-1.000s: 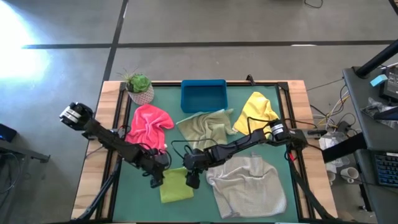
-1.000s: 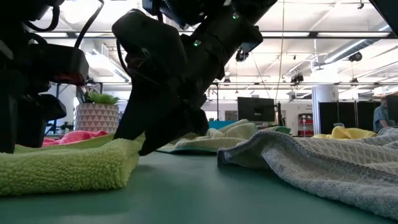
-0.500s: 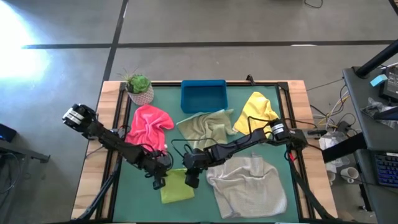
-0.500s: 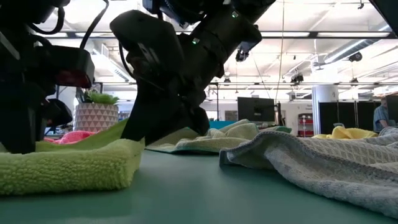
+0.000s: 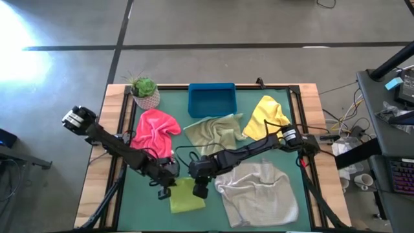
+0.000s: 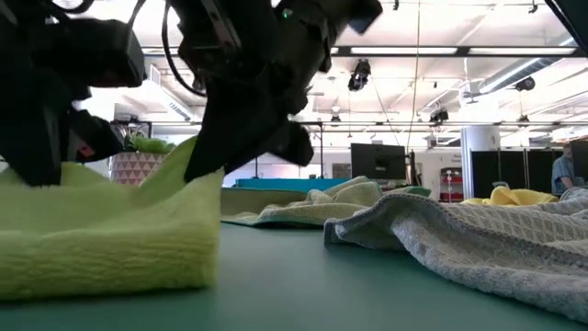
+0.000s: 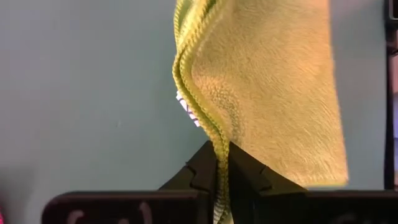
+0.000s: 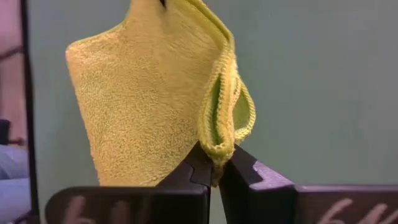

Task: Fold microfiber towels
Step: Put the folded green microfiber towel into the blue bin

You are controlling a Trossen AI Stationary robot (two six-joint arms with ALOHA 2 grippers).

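Both claws now pinch lime green towel [image 5: 186,197] edges.

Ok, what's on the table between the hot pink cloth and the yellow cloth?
In the high view the crumpled olive green towel lies between the hot pink cloth and the yellow cloth.

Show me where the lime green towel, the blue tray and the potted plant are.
lime green towel [image 5: 187,199]: high view, on its flat folded middle.
blue tray [image 5: 211,101]: high view, on its bare floor.
potted plant [image 5: 145,87]: high view, on its green leaves.
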